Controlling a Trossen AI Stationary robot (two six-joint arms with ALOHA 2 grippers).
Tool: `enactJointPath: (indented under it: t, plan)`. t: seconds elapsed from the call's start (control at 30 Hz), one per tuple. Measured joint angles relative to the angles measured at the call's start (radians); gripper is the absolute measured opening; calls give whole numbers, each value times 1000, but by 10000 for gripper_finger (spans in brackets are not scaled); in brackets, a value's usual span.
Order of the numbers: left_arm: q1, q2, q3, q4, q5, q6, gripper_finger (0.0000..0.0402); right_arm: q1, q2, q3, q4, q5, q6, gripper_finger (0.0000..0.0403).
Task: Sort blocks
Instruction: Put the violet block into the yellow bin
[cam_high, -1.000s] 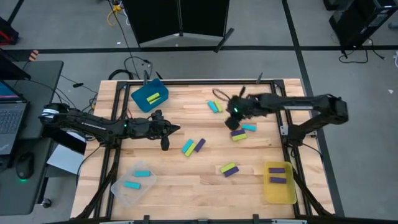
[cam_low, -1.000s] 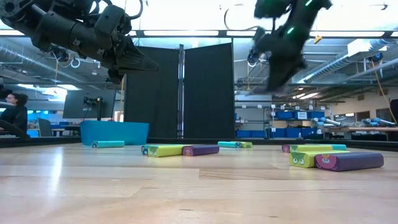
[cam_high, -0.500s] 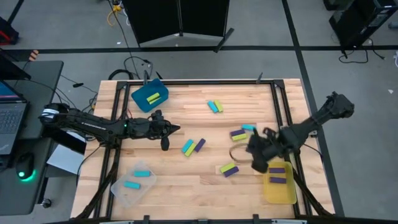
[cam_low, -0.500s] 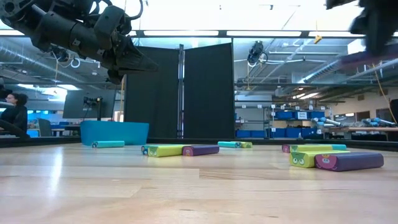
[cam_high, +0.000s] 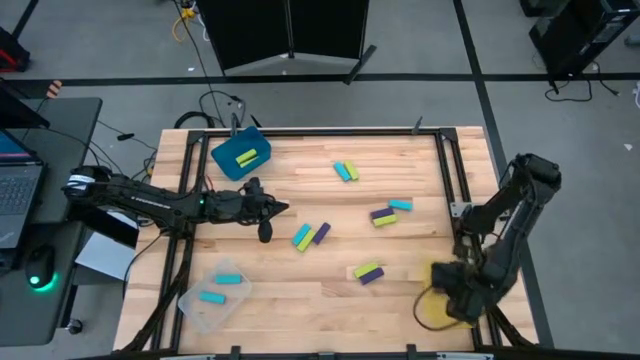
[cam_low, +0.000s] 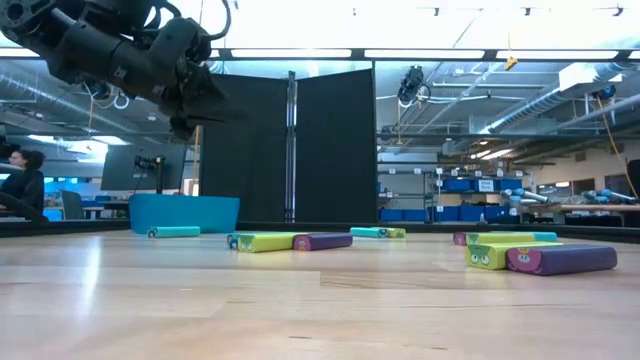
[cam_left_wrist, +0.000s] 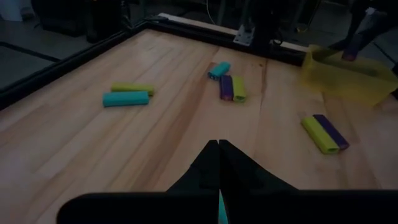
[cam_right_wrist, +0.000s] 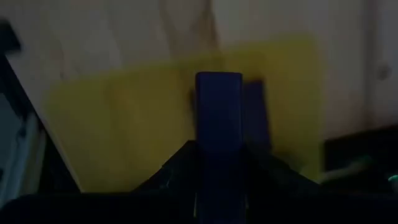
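Small cyan, lime and purple blocks lie flat on the wooden table in loose groups: a pair (cam_high: 345, 171), a trio (cam_high: 386, 212), a pair (cam_high: 310, 235) and another pair (cam_high: 368, 271). My right gripper (cam_right_wrist: 219, 148) is shut on a purple block (cam_right_wrist: 219, 106) above the yellow bin (cam_high: 432, 309) at the near right corner. Two more purple blocks lie in that bin. My left gripper (cam_left_wrist: 218, 144) is shut and empty. It hovers over the table's left-middle (cam_high: 281, 208). My right gripper pinches the purple block between its two fingers (cam_right_wrist: 188, 158), which come from above pointing down. The block lies along the fingers, and its free end (cam_right_wrist: 219, 81) sticks out past the fingertips. It is lifted clear over the yellow bin's floor.
A blue bin (cam_high: 240, 155) with two lime blocks stands at the far left. A clear bin (cam_high: 214, 291) with two cyan blocks sits at the near left. A black frame (cam_high: 455, 210) runs along the table's right edge. Bare wood lies between the groups.
My right gripper has swept from beside the purple, lime and cyan blocks right of the table's middle toward the near right corner. It carried the purple block along and now hangs over the yellow bin. The blocks on the table have not moved.
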Motion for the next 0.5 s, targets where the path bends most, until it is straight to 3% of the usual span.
enactJointPath:
  t: [0.17,0.5]
  plan:
    - [0,0,0,-9,0,0,8,75,40,-46,90,-4,61,109]
    - [0,0,0,-4,0,6,8,91,109,-92,225,-10,55,109]
